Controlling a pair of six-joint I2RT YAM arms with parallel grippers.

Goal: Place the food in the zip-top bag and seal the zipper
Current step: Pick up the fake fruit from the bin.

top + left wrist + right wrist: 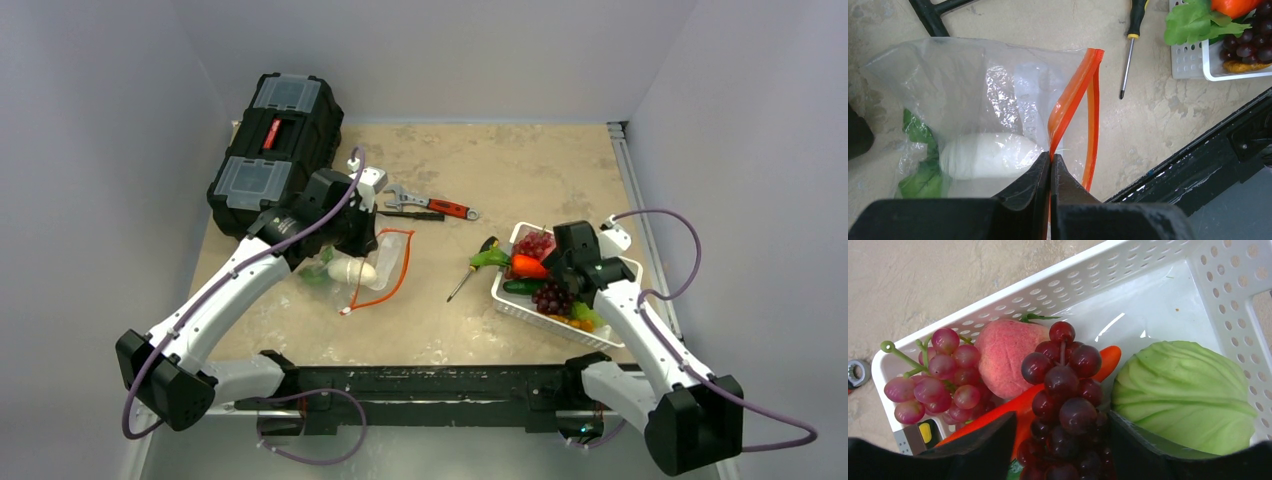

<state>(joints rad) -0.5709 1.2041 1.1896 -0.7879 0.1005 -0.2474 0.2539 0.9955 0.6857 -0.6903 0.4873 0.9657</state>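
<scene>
Surface (480, 170) of mottled beige carries a black toolbox (275, 150) far left of the white basket (530, 315). The zip-top bag (973, 80) lies left of the basket, well apart, with a white radish (983, 156) inside. The left pincer (1050, 165) is clenched on the bag's orange zipper (1073, 95). Inside the basket, the right pincer (1060, 417) straddles the dark grapes (1063, 390); whether it presses them, I cannot tell.

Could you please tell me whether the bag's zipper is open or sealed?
Open: the zipper strips part into a loop, left pincer pinching one strip.
</scene>
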